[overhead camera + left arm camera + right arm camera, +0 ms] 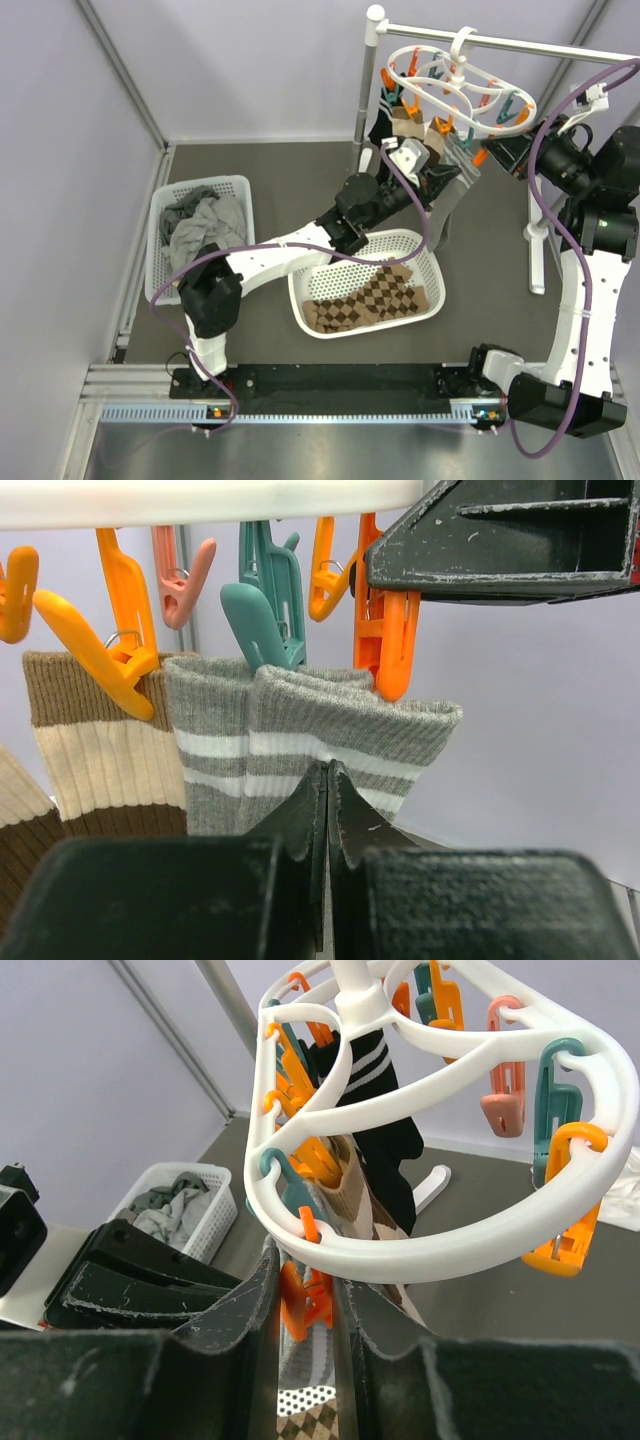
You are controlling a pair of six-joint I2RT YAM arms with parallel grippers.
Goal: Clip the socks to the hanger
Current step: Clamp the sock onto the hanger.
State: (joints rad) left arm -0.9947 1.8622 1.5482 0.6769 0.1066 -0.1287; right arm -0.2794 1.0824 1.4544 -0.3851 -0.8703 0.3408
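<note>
Right gripper (305,1282) clamps an orange peg (296,1310) at the cuff of the grey sock (400,730); left gripper (327,780), closed, sits below. The black sock (385,1130) and tan sock (100,750) hang clipped; more seem to follow.

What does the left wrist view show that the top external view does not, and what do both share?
Left wrist only: the small wire springs in the pegs. Top external only: the diamond-patterned cloth in a white basket, grey garments in a second basket. Both: the hanger and the right gripper shut on an orange peg.
</note>
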